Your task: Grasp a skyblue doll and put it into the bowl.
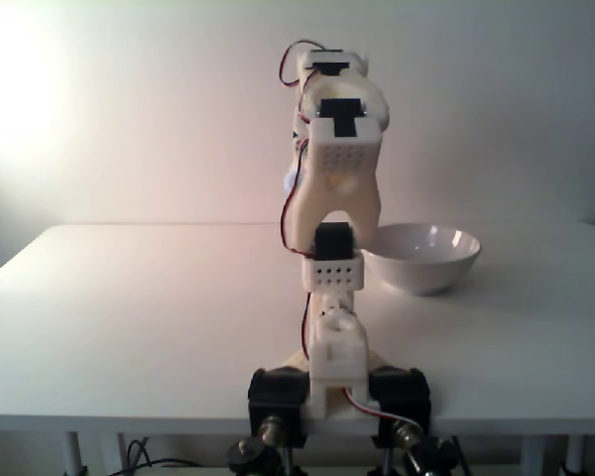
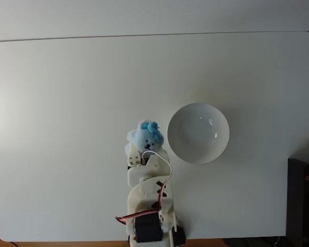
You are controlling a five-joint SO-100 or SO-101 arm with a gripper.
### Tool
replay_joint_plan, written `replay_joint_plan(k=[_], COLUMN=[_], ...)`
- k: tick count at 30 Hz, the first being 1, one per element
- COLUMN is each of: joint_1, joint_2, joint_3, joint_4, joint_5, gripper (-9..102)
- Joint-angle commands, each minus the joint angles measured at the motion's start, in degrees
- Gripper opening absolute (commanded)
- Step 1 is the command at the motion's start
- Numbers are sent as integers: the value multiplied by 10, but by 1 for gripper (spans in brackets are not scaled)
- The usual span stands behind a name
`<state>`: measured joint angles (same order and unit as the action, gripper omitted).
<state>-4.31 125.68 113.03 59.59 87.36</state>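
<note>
The small fuzzy sky-blue plush doll (image 2: 144, 137) is seen from above at the tip of the white two-finger gripper (image 2: 138, 156), just left of the wide glossy white round bowl (image 2: 198, 149), near it but apart. The fingers are clamped on the doll. From the front, the white arm (image 1: 332, 188) is raised and hides the doll; the bowl (image 1: 421, 268) sits on the white table (image 1: 129, 317) behind, partly overlapped by the arm.
</note>
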Motion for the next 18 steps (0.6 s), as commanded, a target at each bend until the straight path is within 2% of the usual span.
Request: replay_joint_plan(k=[1, 12, 18], joint_1=[25, 138, 206], joint_2=[11, -76, -117], joint_3=[-53, -118, -120], joint_4=[-2, -3, -10], joint_5=[4, 9, 49], gripper=[0, 0, 0])
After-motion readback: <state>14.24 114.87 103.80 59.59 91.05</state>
